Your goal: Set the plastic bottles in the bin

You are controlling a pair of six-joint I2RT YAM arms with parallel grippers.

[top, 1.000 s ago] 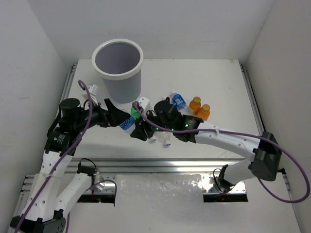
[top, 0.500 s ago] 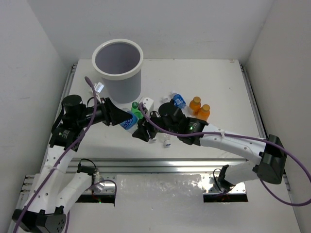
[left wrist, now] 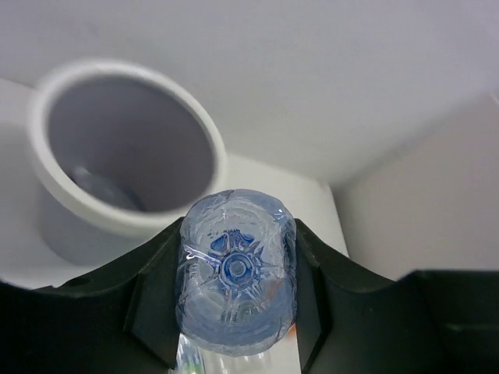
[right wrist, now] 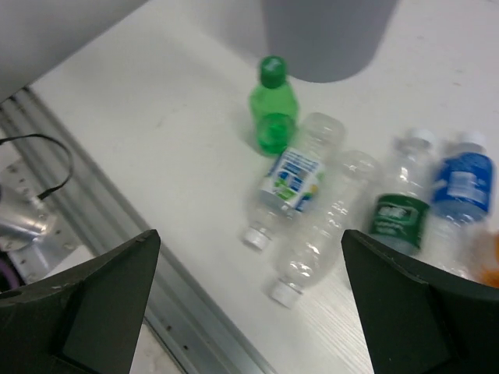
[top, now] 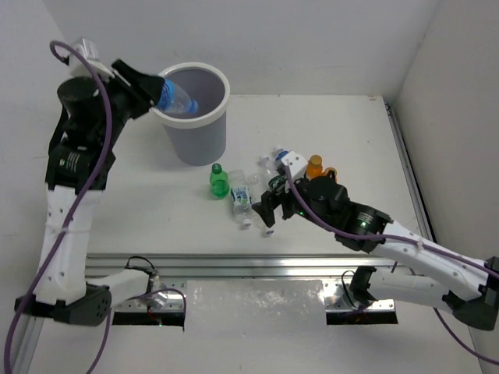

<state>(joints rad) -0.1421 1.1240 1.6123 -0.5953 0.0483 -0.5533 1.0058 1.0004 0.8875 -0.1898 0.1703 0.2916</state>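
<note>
The bin [top: 191,139] was coloured grey-lavender, its rim white. A clear, blue-tinted bottle [left wrist: 236,269] was framed by black fingers [left wrist: 109,319]. On the white worktop [top: 351,132] were seen a green bottle [right wrist: 273,109] with a green cap, a clear bottle [right wrist: 292,183] labelled blue and white, a bottle labelled dark green [right wrist: 399,210], a bottle labelled blue [right wrist: 464,183] and two orange bottles [top: 314,166]. The cables [top: 78,195] were coloured purple.

L arm up high, L gripper [top: 146,87] tight on clear bottle [left wrist: 236,269]; R arm low, R gripper [top: 267,204] jaws wide apart
</note>
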